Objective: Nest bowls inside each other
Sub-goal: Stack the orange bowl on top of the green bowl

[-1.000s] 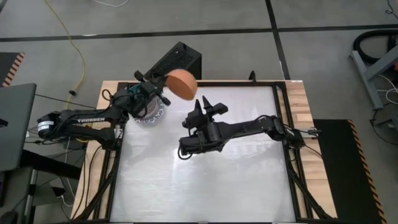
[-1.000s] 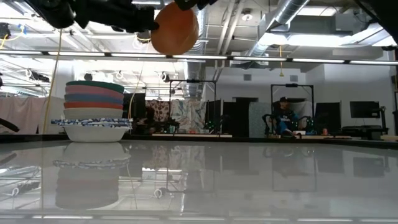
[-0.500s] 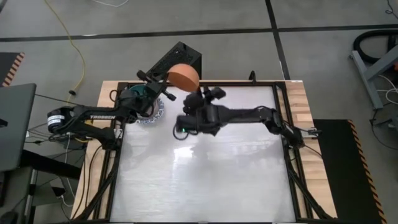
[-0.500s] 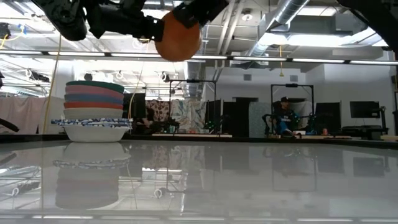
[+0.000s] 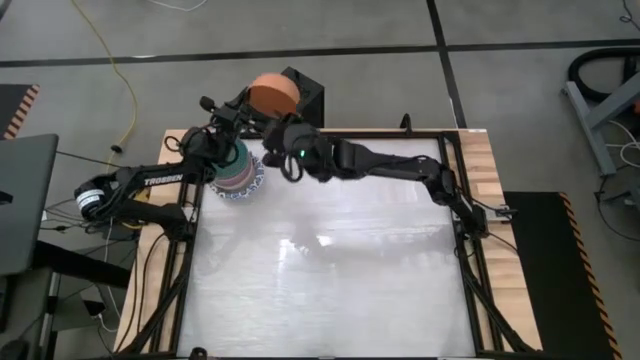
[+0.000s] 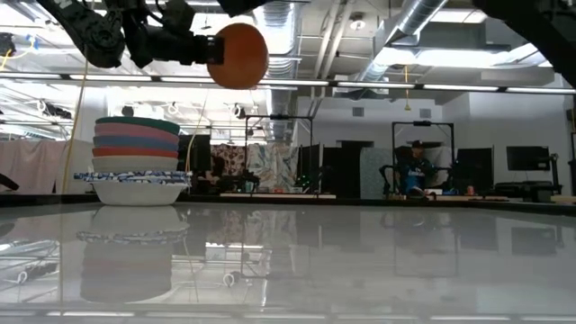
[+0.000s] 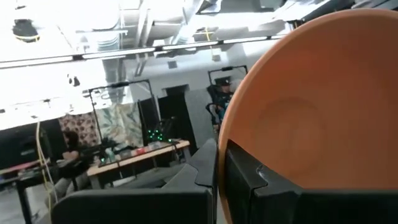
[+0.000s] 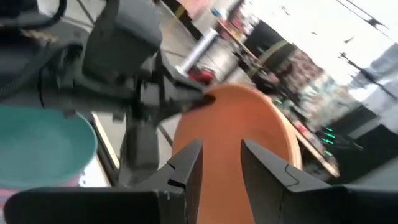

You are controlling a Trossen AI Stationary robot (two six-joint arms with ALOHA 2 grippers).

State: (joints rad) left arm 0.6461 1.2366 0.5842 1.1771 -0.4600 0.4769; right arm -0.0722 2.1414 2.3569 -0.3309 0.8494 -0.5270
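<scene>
An orange bowl (image 5: 272, 93) hangs high over the table's far left edge, tipped on its side, with my left gripper (image 5: 243, 106) shut on it. My right gripper (image 8: 221, 158) reaches in level from the right. Its open fingers point at the bowl (image 8: 239, 124) close up, with orange showing between them. Below stands a stack of nested bowls (image 6: 137, 162). A teal bowl (image 8: 43, 146) is on top and a white, blue-rimmed one at the bottom rests on the table. My left gripper holds the orange bowl by its rim (image 7: 219, 146), one finger (image 7: 249, 186) inside the bowl and the other outside. It comes level from the table's left side. The bowl is lifted clear, tipped on edge. My right gripper is close against the bowl, but I cannot tell whether its fingers touch it.
A black box (image 5: 305, 92) stands just beyond the table's far edge, behind the orange bowl. The white table top (image 5: 330, 270) stretches toward the near and right sides. People and furniture show in the room beyond.
My left gripper has carried the orange bowl toward the table's far left, past the stack, still lifted and tipped. My right gripper has risen from the table's middle, swung toward the far left after the bowl, and turned level to face it.
</scene>
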